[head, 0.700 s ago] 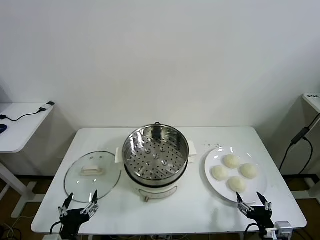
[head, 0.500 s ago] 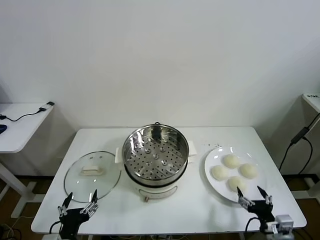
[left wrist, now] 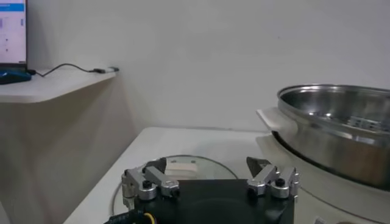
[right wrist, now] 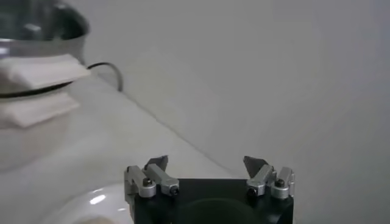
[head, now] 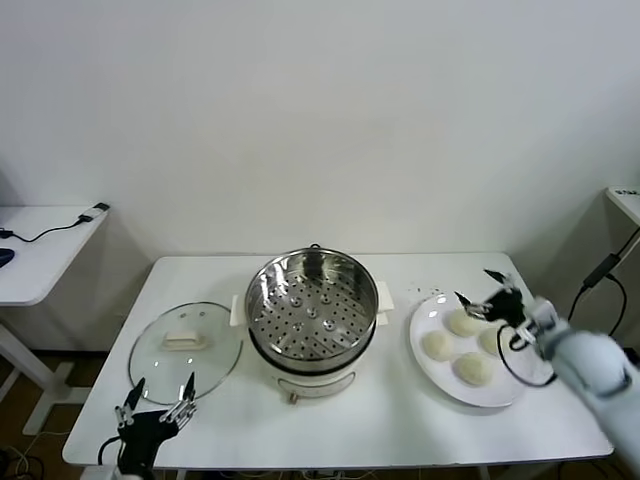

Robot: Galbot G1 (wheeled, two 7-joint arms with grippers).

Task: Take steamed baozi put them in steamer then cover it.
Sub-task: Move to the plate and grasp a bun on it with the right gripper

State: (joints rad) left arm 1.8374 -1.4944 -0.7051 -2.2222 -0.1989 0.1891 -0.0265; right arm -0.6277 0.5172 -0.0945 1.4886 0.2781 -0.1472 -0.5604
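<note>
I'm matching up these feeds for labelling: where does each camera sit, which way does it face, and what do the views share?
Head view: high on the robot, looking forward and down at the table; the left hand is at the near edge, the right hand over the plate of steamed baozi.
Left wrist view: behind the left hand, facing the cover and the wall.
Right wrist view: behind the right hand, facing the wall.
Shared: all three show the steamer.

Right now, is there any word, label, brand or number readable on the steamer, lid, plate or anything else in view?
No readable text anywhere.
The steamer, the cover and the plate show no print.
The screen on the side desk has marks too small to read.
</note>
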